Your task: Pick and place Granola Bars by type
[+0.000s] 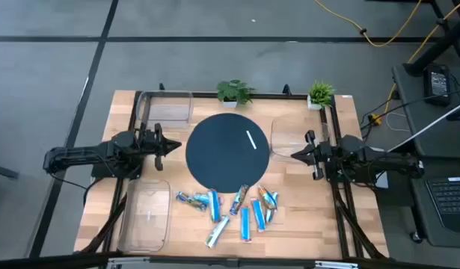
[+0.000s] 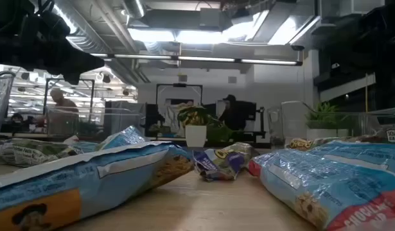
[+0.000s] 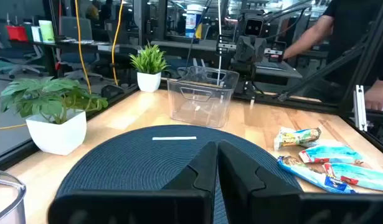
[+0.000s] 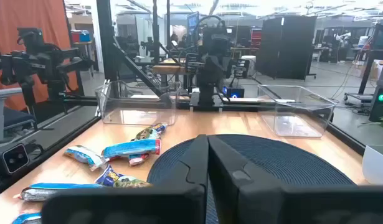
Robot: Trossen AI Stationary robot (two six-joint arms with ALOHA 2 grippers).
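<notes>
Several foil-wrapped Granola Bars, mostly shiny blue, lie flat in a loose cluster on the wooden table near its near edge, in front of a round dark mat. The low view shows them close up. My left gripper hovers at the mat's left edge, shut and touching nothing; its fingers meet in the left wrist view. My right gripper waits at the mat's right edge, shut. Both stand well back from the bars.
A thin white stick-like mark lies on the mat. Clear plastic bins stand at the far left, near left and right. Two small potted plants stand along the far edge. People show in the room beyond.
</notes>
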